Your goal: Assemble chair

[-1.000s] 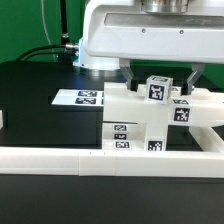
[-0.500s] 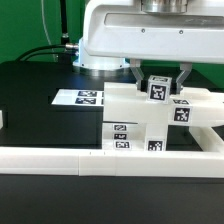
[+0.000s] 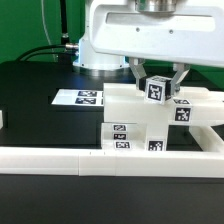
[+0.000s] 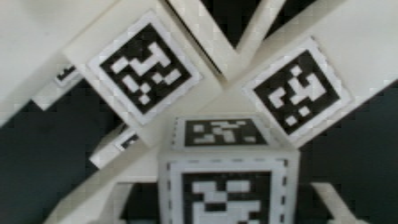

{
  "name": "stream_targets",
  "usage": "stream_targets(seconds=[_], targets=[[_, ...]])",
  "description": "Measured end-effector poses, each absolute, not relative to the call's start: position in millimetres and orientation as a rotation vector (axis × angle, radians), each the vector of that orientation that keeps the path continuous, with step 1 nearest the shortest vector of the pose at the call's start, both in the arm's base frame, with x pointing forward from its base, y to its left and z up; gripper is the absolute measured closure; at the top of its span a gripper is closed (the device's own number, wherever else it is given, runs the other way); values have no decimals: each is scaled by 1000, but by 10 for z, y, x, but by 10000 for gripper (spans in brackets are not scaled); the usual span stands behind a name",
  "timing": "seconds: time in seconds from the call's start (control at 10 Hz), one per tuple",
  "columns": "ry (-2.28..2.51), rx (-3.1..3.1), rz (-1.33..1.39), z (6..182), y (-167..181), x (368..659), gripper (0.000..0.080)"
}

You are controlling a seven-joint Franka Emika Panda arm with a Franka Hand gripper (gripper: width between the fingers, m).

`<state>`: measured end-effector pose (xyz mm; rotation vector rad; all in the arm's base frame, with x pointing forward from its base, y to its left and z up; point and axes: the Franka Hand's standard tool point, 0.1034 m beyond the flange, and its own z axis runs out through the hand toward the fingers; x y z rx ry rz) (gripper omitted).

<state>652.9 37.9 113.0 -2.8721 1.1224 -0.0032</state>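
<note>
So I count one arm (image 3: 130,35), one gripper (image 3: 157,82), one chair (image 3: 150,115) in the middle, one rail (image 3: 100,160) up front, one marker board (image 3: 78,97).

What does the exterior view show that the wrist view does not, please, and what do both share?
Only the exterior view shows the flat white marker board, the long low white border rail and the end effector shut on the small white tagged chair post. Only the wrist view shows tags up close. Both show the chunky matte white chair parts.
</note>
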Motion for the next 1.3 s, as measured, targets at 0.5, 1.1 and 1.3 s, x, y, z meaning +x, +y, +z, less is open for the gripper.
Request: stream_targets(seconds=[0.5,1.1,1.3], targets=[[1701,-2529,-19,1129,383,6512,514],[2257,-1955,48,1125,390,6470,514],[2339,-1855,64,1126,406,6468,514]])
